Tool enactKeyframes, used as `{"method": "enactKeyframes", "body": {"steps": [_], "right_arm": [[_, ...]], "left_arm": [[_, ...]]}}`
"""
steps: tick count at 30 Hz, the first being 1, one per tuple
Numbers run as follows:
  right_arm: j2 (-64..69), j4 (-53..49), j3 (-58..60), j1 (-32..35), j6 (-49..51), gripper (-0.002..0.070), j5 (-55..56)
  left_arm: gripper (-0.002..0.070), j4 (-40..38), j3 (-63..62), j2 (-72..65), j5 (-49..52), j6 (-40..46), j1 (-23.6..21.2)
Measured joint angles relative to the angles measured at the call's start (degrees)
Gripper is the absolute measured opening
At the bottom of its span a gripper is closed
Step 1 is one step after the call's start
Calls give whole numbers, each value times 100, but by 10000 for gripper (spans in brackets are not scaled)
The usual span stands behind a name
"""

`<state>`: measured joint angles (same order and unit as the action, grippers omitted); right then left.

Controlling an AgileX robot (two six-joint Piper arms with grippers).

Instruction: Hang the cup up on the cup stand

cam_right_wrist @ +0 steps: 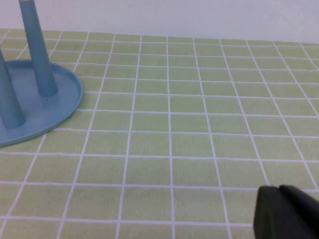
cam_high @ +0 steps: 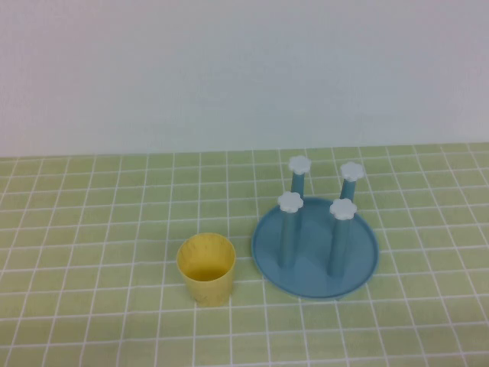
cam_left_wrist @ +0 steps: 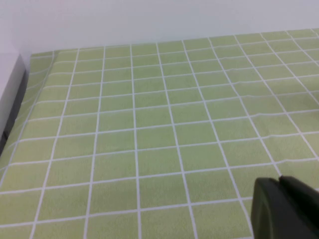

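High view: the cup (cam_high: 206,268) stands upright, mouth up, on the green-tiled worktop (cam_high: 92,229). Just beside it, not touching, sits the cup stand (cam_high: 315,248), a round blue dish with four upright pegs topped by white flower caps. Neither arm shows in this view, so nothing reaches either thing.

Left wrist view: the left tool (cam_left_wrist: 285,209) shows as a dark block at the picture's edge, its two halves pressed together, clenched on nothing, hovering above bare tiles. A white wall (cam_left_wrist: 149,20) lies well ahead of it. Neither cup nor stand appears here.

Right wrist view: the right tool (cam_right_wrist: 284,211) is likewise a dark block, clenched with nothing between its halves, over bare tiles. The cup stand (cam_right_wrist: 50,107) lies ahead of it and off to one side, well apart; only part of the dish rim and the lower parts of the pegs are seen. The cup is not seen here.
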<state>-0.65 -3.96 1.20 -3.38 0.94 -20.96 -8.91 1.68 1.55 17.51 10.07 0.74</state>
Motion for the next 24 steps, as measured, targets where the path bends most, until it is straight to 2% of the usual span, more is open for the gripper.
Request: {"method": "enactKeyframes", "body": {"steps": [9,12,16,20,24], "right_arm": [[0,0,0,0,0,-1,0],[0,0,0,0,0,-1,0],[0,0,12,0,0,-1,164],[0,0,50,0,0,-1,1081],[0,0,50,0,-13,-1,2468]], "left_arm": [[0,-43,0,0,-193,13,0],[0,-42,0,0,-780,13,0],[0,-42,0,0,-2065,13,0],[0,-42,0,0,-3218,13,0],[0,-30,0,0,-3603,13,0]]}}
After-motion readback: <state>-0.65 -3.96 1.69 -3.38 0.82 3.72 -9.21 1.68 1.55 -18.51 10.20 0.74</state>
